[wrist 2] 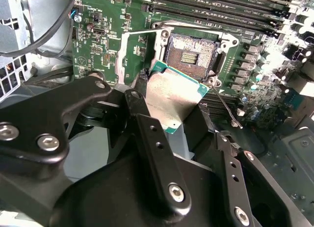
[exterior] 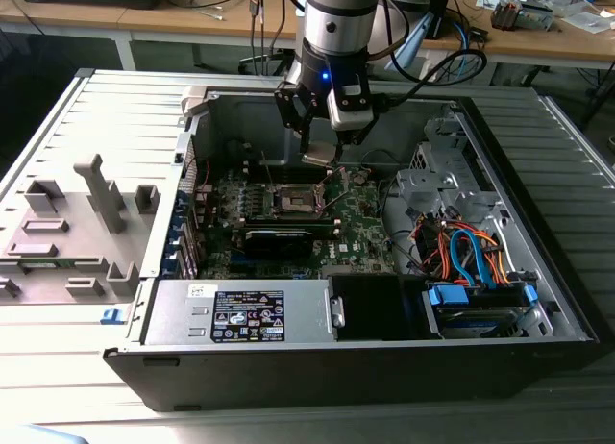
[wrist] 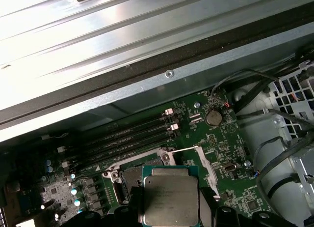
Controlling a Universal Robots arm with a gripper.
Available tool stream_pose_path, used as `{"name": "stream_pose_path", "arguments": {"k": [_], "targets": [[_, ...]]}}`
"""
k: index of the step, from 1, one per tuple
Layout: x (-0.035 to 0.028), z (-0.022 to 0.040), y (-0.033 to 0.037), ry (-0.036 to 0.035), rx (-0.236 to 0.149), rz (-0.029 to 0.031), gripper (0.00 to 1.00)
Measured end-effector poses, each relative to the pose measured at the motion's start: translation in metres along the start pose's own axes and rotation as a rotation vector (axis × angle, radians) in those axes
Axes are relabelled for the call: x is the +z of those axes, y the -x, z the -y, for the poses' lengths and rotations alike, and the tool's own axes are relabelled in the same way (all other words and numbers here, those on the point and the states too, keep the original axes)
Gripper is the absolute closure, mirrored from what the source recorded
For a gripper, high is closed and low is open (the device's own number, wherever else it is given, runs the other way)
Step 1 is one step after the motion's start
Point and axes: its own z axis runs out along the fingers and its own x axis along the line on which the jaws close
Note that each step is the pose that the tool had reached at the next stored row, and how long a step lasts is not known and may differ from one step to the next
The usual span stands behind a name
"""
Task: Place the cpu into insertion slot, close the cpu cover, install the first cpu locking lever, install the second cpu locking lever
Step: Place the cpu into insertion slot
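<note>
My gripper [exterior: 321, 154] hangs inside the open computer case, shut on the cpu [exterior: 320, 159], a flat silver-topped square with a green rim. In both wrist views the cpu [wrist 2: 172, 97] [wrist: 170, 198] is held tilted between the black fingers [wrist 2: 143, 120], a little above and to one side of the insertion slot [wrist 2: 194, 52] [wrist: 127, 180]. The slot [exterior: 293, 203] lies bare on the green board, its dark pin field showing. The cpu cover [wrist 2: 131, 54] [wrist: 208, 167] stands swung open beside the slot. A thin locking lever [wrist 2: 224, 108] [wrist: 180, 150] sticks up free.
Memory slots [wrist: 127, 136] run beside the socket. A black card [exterior: 279, 238] lies in front of it. The power supply [exterior: 240, 312] and drive bay with orange and blue cables [exterior: 466, 257] fill the case's near side. A grey fixture [exterior: 72, 228] sits at the exterior view's left.
</note>
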Motion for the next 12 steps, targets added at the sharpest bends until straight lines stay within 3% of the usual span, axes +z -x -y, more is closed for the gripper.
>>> {"name": "stream_pose_path", "arguments": {"k": [12], "targets": [[0.0004, 0.0, 0.0, 0.0003, 0.018, 0.0013, 0.46]]}}
